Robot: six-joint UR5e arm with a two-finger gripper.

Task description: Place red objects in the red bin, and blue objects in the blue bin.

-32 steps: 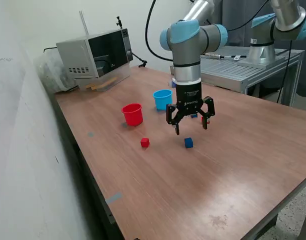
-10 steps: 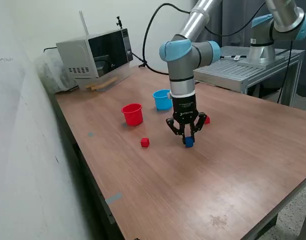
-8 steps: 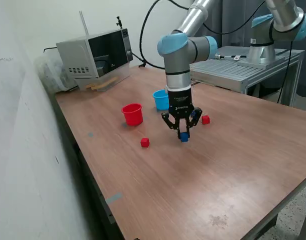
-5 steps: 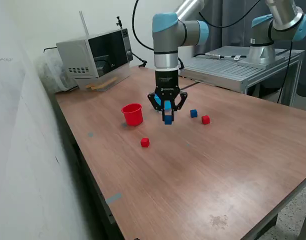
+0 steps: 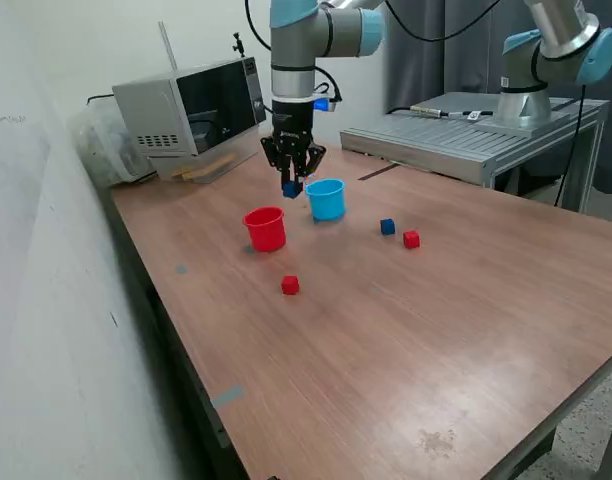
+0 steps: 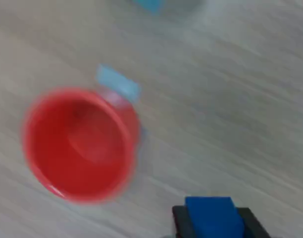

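Note:
My gripper (image 5: 292, 187) is shut on a dark blue cube (image 5: 292, 188) and holds it in the air, beside and above the light blue cup (image 5: 326, 199), on its exterior-view left. In the wrist view the cube (image 6: 211, 217) sits between the two black fingers (image 6: 181, 224), and the red cup (image 6: 79, 144) lies below, empty. The red cup (image 5: 265, 228) stands on the table near the blue cup. A second blue cube (image 5: 387, 227) and a red cube (image 5: 411, 239) lie at the exterior view's right. Another red cube (image 5: 290, 285) lies in front of the red cup.
A microwave (image 5: 191, 110) stands at the table's back corner with wooden pieces (image 5: 208, 169) in front of it. A metal bench with a second arm's base (image 5: 526, 100) stands behind the table. A wall runs along the exterior view's left.
The gripper closed on the blue cube on the table, lifted it and carried it back toward the cups. It now hangs beside the blue cup, further to the exterior view's left.

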